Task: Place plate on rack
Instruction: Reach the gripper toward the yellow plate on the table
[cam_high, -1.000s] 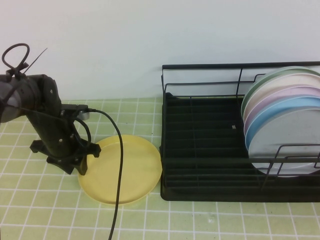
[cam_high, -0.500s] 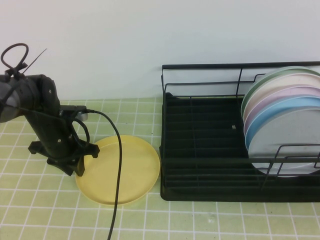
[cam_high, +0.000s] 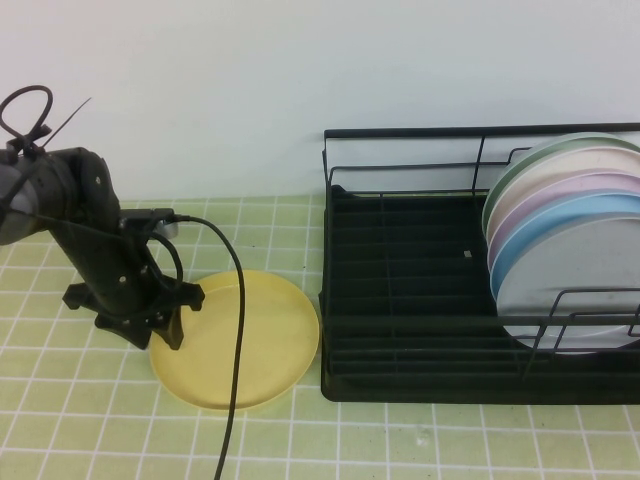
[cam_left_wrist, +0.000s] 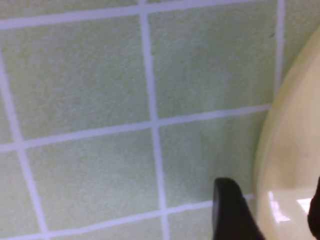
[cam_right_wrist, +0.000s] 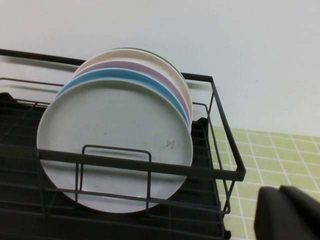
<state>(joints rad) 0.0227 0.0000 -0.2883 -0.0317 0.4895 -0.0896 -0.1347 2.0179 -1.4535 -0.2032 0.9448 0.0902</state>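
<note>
Yellow plate (cam_high: 250, 340) was found flat on table (cam_high: 80, 420), just left of rack (cam_high: 400, 300).
Left tool (cam_high: 168, 330) was seen open astride plate's left rim, nothing gripped; right tool (cam_right_wrist: 287, 212) was closed, empty, nr racked plates (cam_right_wrist: 115, 145).

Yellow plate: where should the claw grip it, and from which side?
Likely the left rim of the yellow plate, from the left: it lies flat, so only the lip offers a pinch, and the rack crowds its right. The open left claw straddles that rim; the shut right claw sits by the rack.
</note>
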